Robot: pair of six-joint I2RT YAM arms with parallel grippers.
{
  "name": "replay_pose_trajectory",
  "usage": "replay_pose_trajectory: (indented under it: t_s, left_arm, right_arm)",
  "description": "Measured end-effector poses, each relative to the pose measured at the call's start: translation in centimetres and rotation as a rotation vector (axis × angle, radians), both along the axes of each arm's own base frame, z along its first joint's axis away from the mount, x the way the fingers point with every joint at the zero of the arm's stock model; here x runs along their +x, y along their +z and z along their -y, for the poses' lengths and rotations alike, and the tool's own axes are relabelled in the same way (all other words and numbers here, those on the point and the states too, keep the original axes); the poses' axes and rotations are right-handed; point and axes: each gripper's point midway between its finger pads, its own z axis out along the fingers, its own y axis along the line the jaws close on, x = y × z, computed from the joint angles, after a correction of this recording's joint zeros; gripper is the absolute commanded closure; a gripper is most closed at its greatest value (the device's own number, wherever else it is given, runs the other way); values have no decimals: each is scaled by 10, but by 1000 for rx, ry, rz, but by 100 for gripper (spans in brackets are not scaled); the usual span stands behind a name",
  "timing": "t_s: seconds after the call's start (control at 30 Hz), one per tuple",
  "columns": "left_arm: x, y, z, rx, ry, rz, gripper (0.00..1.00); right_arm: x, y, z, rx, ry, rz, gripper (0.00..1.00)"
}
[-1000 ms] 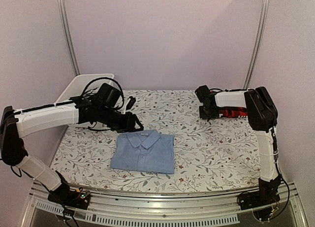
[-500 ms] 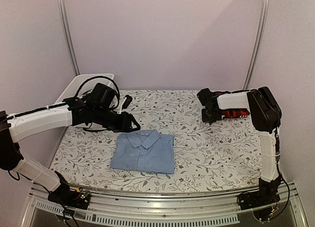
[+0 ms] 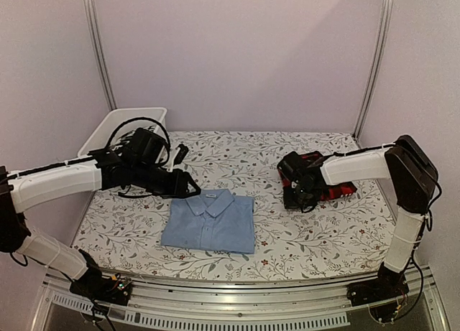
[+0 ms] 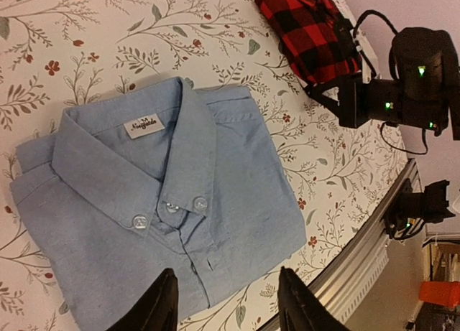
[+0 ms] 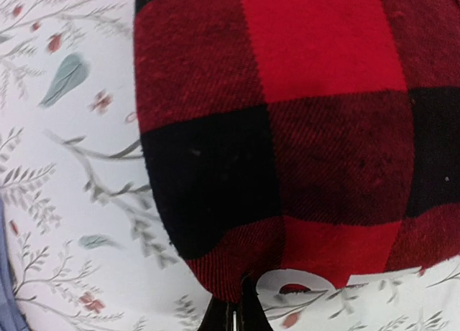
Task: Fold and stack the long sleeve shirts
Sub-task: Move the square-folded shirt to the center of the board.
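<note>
The plain light blue shirt (image 3: 210, 222) lies folded, collar up, on the floral tablecloth near the front middle; it fills the left wrist view (image 4: 165, 202). My left gripper (image 3: 188, 187) (image 4: 228, 302) hovers open over the shirt's far edge with nothing between its fingers. The red-and-black plaid shirt (image 3: 334, 174) (image 4: 309, 29) lies folded at the right. My right gripper (image 3: 298, 194) (image 5: 237, 318) is shut, pinching the plaid shirt's (image 5: 287, 94) near-left edge low over the table.
A white bin (image 3: 115, 123) stands at the back left corner behind the left arm. The table's metal front rail (image 3: 237, 302) runs along the near edge. Bare floral cloth (image 3: 266, 166) lies between the two shirts.
My right gripper closed on the plaid shirt's edge and moved left and toward the front, dragging the shirt along. My left arm drifted slightly left, still open.
</note>
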Motion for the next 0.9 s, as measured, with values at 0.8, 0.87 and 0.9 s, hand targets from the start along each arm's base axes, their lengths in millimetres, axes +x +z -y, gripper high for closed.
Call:
replay_pose_trajectory:
  t_s: [0.8,0.87,0.9]
  left_arm:
    - [10,-24,-35,-1,109,-53,53]
    - [10,-25,-36,0,114,-55,53]
    - [10,-27,-37,2,117,-59,53]
  right_arm:
    - [-51,2,-105,254,83,-58,100]
    - [-58,3,-101,251,86,-64,98]
    - [-61,3,-99,251,86,-66,96]
